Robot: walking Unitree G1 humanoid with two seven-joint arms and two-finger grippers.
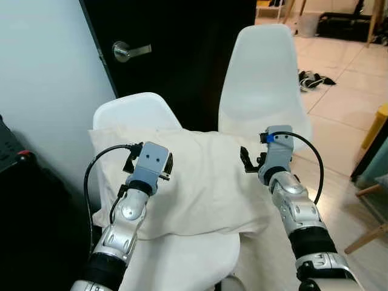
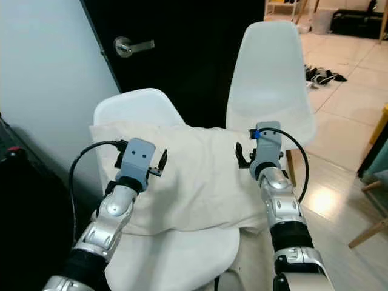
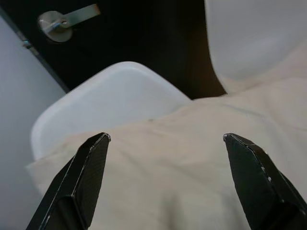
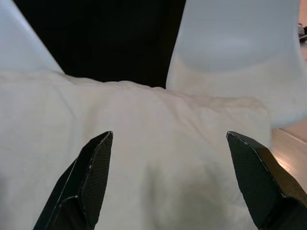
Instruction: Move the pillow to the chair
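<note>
Cream pillow [image 1: 206, 182] across white chairs [image 1: 142, 112], unlabelled, beneath both spread tools.

— What lies behind?
— A black door [image 1: 182, 54] with a silver lever handle [image 1: 128, 50], beside a pale wall [image 1: 42, 66].
— And the floor?
— Glossy light tile [image 1: 342, 91], with shoes [image 1: 312, 79] lying on it.

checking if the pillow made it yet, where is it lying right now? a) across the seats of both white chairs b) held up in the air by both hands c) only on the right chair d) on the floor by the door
a: the pillow lies spread over the left chair and reaches the right chair, with the left hand and right hand open above it.
</note>
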